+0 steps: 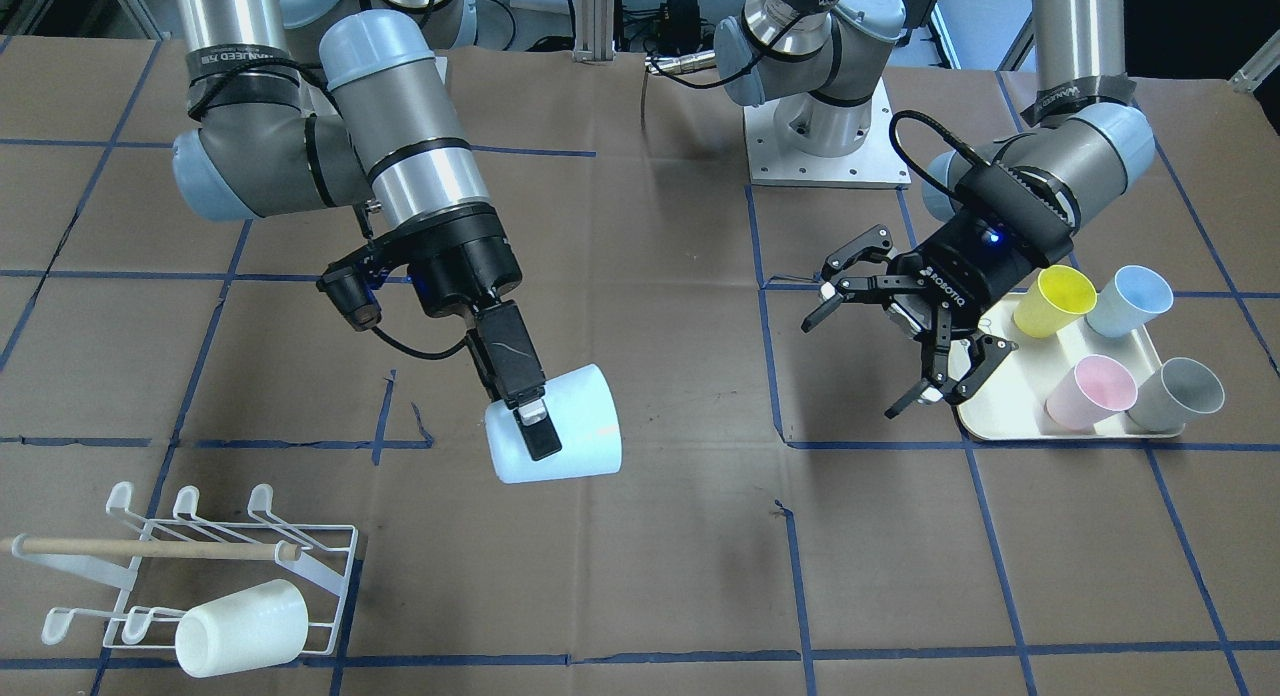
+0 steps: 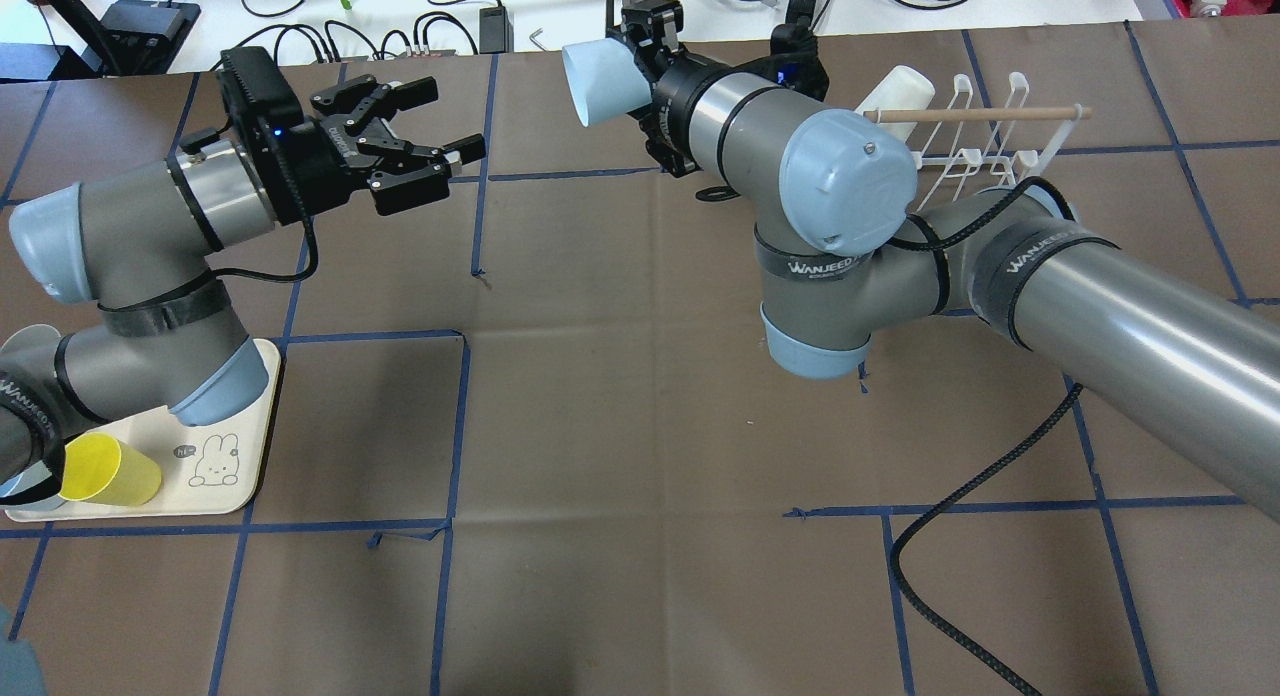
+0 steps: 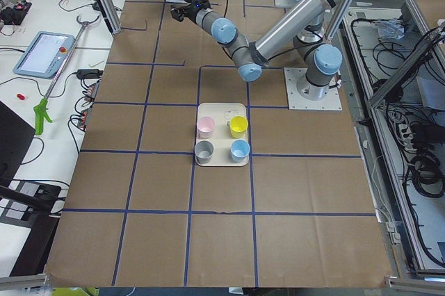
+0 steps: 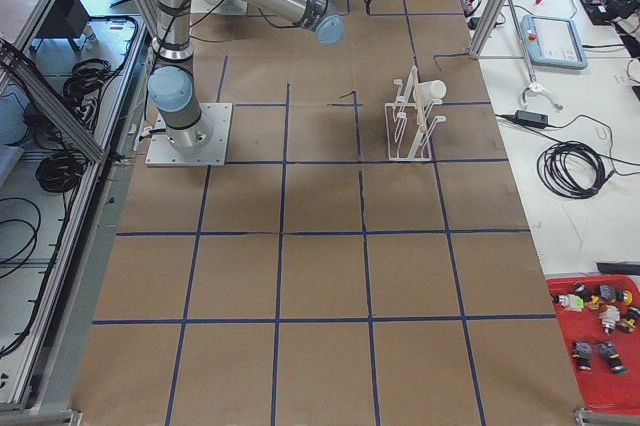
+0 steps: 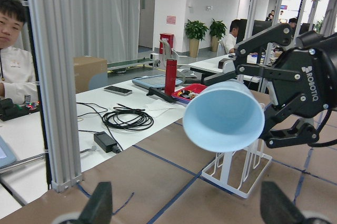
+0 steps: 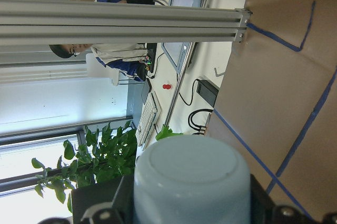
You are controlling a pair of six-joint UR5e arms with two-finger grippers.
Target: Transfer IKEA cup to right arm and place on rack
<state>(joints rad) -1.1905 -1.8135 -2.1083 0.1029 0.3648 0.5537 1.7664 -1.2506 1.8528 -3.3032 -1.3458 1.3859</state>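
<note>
Although the pale blue IKEA cup (image 1: 575, 426) is in the right gripper (image 1: 545, 436), the job is only half done. The cup hangs on its side in the air over the table's (image 1: 650, 576) right half, mouth turned toward the other arm. The jaws are closed on its wall, and the right wrist view shows the base snug between the fingers. Nothing else touches it. The left gripper (image 1: 855, 364) is well apart with its jaws spread wide and empty, so the hand-over reads as complete. What's left is the carry and the placing. The rack (image 1: 250, 525) sits by the table's corner on the robot's right, at the operators' edge, well apart from the held cup. One white cup (image 1: 245, 626) lies over a front prong below the wooden dowel (image 1: 150, 548), and the other prongs look free. Out by the table's left end, the cream tray (image 1: 1010, 416) holds four more cups: yellow (image 1: 1055, 301), blue (image 1: 1130, 301), pink (image 1: 1090, 391) and grey (image 1: 1180, 396). From here I'd judge the right arm has to swing toward that corner and lower the cup mouth-first over a free prong.
</note>
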